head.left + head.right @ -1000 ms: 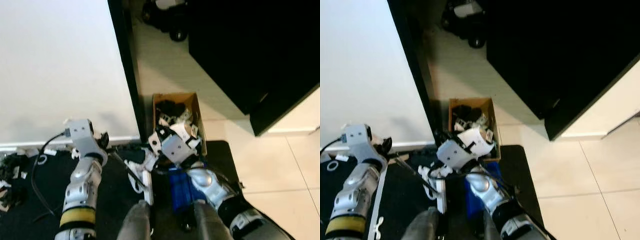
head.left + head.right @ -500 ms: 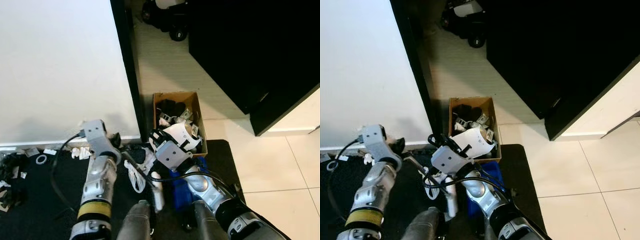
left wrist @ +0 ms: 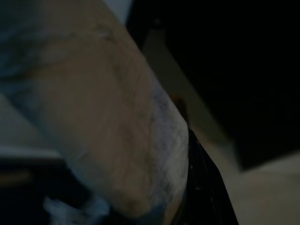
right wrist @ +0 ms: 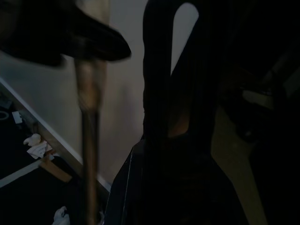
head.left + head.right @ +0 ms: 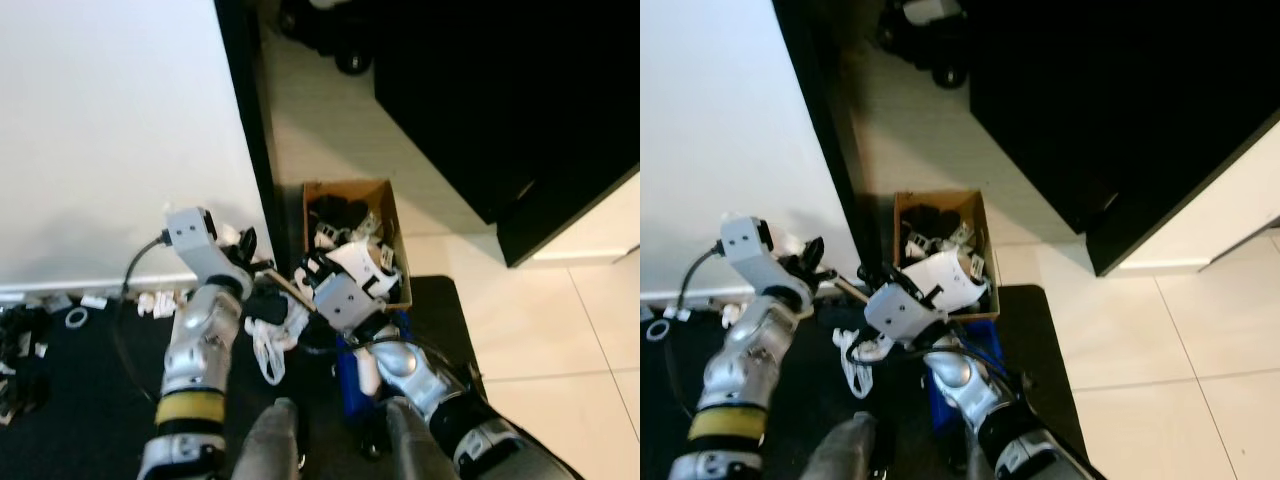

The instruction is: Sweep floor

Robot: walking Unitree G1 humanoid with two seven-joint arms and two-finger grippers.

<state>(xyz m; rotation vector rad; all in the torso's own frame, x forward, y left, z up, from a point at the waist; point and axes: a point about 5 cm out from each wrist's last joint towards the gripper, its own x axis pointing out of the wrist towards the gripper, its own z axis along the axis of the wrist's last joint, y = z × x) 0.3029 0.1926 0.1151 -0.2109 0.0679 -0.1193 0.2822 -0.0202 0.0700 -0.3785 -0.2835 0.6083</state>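
A thin wooden broom handle (image 5: 285, 290) slants across the black mat between my two grippers. My left gripper (image 5: 247, 262) is by the white wall's foot, shut on the handle's upper end; the handle (image 3: 117, 140) shows close and blurred in the left wrist view. My right gripper (image 5: 312, 275) is just to the right, at the near edge of a cardboard box. In the right wrist view the handle (image 4: 89, 122) runs beside one black finger (image 4: 161, 93). A tangle of white loops (image 5: 268, 345) lies below the handle.
The open cardboard box (image 5: 388, 215) holds black and white odds and ends. White scraps (image 5: 90, 300) lie along the baseboard. A blue thing (image 5: 350, 375) sits under my right arm. A black cabinet (image 5: 500, 100) stands to the right, pale tiles (image 5: 560, 350) below it.
My left gripper has moved up and right toward the box, carrying the handle's end. The white bar seen low on the mat earlier is now beside my right forearm.
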